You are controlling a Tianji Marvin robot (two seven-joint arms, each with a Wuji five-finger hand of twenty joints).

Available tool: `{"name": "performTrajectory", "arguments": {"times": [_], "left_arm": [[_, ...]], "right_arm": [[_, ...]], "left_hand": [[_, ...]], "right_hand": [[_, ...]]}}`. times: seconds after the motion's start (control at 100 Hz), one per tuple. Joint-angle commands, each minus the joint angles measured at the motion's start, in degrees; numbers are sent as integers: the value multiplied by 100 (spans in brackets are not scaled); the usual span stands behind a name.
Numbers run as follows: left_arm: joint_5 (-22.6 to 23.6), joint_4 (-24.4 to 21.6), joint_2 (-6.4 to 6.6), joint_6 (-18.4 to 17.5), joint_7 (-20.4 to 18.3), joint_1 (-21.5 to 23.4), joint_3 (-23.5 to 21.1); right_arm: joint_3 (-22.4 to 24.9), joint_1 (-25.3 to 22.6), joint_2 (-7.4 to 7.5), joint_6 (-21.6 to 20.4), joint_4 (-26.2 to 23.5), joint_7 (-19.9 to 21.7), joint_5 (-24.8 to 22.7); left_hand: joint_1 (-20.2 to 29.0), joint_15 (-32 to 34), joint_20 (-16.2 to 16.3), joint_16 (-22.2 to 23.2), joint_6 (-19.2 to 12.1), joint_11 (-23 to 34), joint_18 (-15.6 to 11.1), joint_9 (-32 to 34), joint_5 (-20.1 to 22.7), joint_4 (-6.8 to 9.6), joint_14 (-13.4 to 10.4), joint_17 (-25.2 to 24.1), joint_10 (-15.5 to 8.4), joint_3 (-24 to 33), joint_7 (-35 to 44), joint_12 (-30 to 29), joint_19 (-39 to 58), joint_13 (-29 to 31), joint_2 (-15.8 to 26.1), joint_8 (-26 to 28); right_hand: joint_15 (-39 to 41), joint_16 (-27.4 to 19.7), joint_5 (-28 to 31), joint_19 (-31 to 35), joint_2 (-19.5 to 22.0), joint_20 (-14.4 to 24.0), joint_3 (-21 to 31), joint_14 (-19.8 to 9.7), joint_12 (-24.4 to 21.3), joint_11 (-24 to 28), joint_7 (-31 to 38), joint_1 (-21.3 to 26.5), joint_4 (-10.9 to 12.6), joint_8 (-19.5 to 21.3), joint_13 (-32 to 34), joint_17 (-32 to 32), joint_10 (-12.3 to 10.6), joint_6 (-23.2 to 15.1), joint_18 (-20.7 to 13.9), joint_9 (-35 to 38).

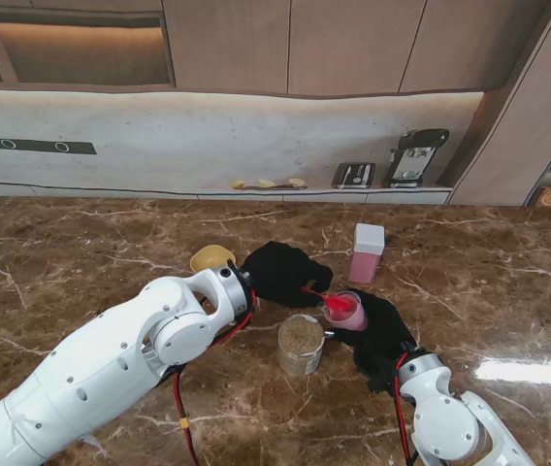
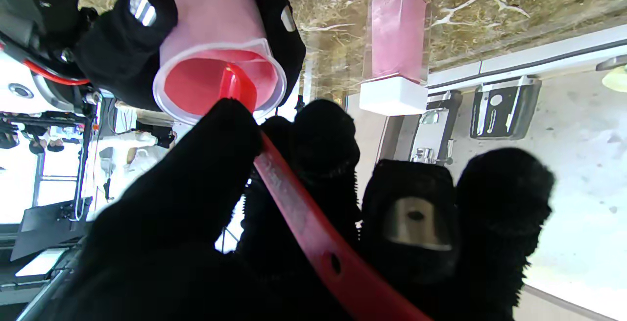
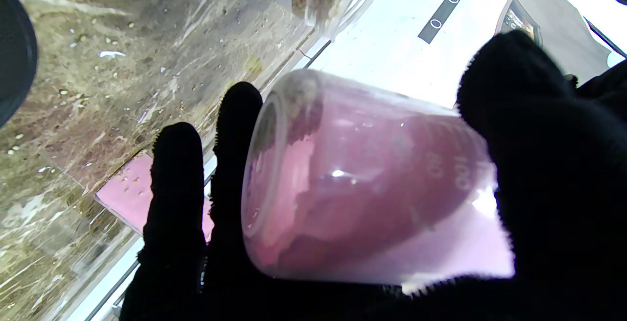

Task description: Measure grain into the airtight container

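Observation:
My right hand (image 1: 384, 338) is shut on a translucent pink measuring cup (image 1: 346, 311), held tilted just right of an open glass jar of grain (image 1: 301, 344). My left hand (image 1: 279, 272) is shut on a red spoon (image 1: 322, 297) whose head reaches into the cup's mouth. The left wrist view shows the spoon handle (image 2: 303, 213) running between my black fingers into the cup (image 2: 220, 51). In the right wrist view the cup (image 3: 362, 188) lies on its side in my palm. The airtight container (image 1: 366, 252), pink with a white lid, stands farther from me, apart from both hands.
A yellow bowl-like thing (image 1: 211, 258) lies left of my left hand. The brown marble table (image 1: 81, 252) runs to a back ledge holding small appliances (image 1: 414, 155). Grains are scattered over the table top (image 3: 161, 41) in the right wrist view.

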Motion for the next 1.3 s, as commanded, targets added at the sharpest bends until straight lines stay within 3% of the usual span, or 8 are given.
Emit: {"name": "performTrajectory", "arguments": {"times": [0.0, 0.21, 0.45, 0.58, 0.87, 0.99, 1.29], "left_arm": [[-177, 46, -21, 73, 25, 46, -8], [-442, 24, -42, 302, -56, 132, -77], [-1172, -102, -109, 768, -175, 385, -341], [-1320, -439, -41, 1161, -543, 578, -613], [-1195, -1122, 279, 2113, -2040, 700, -891], [-1041, -1199, 363, 2399, -2425, 660, -859], [-804, -962, 350, 2739, -2406, 388, -387]], "right_arm": [[4, -39, -9, 23, 32, 80, 28], [3, -42, -8, 16, 36, 85, 33], [36, -68, -16, 25, 29, 48, 30], [74, -85, -20, 39, 27, 34, 26], [78, -73, -23, 31, 41, 30, 47], [86, -70, -22, 15, 46, 36, 48], [84, -69, -23, 17, 47, 38, 57]], "left_hand": [[93, 500, 41, 36, -922, 173, 65, 301, -3, -22, -94, 102, -120, 582, 323, 79, 436, 179, 119, 140], [87, 498, 49, 36, -921, 170, 52, 298, -11, -28, -118, 102, -139, 571, 320, 81, 439, 179, 145, 134], [139, 506, 55, 40, -844, 170, 96, 322, 10, -19, -79, 115, -74, 583, 323, 81, 448, 179, 119, 121], [182, 517, 56, 42, -764, 163, 139, 336, 28, -11, -71, 140, -32, 558, 314, 75, 469, 180, 130, 93], [239, 539, 14, 30, -659, 112, 120, 388, 61, 26, -134, 193, -48, 461, 289, 40, 525, 180, 141, 35], [256, 527, -17, 18, -557, 98, 98, 420, 96, 52, -141, 184, -22, 477, 272, 27, 547, 180, 107, -14], [156, 524, -159, -23, -505, 71, 23, 497, 156, 51, -186, 264, -34, 666, 292, -10, 608, 185, 0, -104]], "right_hand": [[108, -52, 509, -38, 879, -27, 1023, -252, 1, 190, 594, 751, -231, -11, 82, -20, -329, -700, -56, 225], [106, -53, 517, -37, 869, -25, 1028, -257, 0, 190, 599, 749, -231, -9, 80, -18, -324, -698, -56, 228], [107, -53, 509, -39, 862, -26, 1034, -258, -1, 188, 596, 742, -232, -9, 84, -19, -334, -704, -52, 224], [105, -53, 511, -40, 865, -26, 1034, -253, -1, 189, 596, 737, -233, -10, 77, -20, -331, -699, -59, 223], [106, -53, 513, -39, 855, -25, 1040, -256, -3, 188, 596, 733, -235, -10, 79, -21, -327, -710, -54, 223], [104, -54, 515, -42, 847, -27, 1046, -257, -3, 190, 597, 729, -235, -10, 81, -21, -327, -710, -56, 226], [103, -53, 514, -42, 849, -26, 1048, -251, -7, 185, 596, 721, -238, -8, 77, -22, -323, -707, -52, 222]]}}
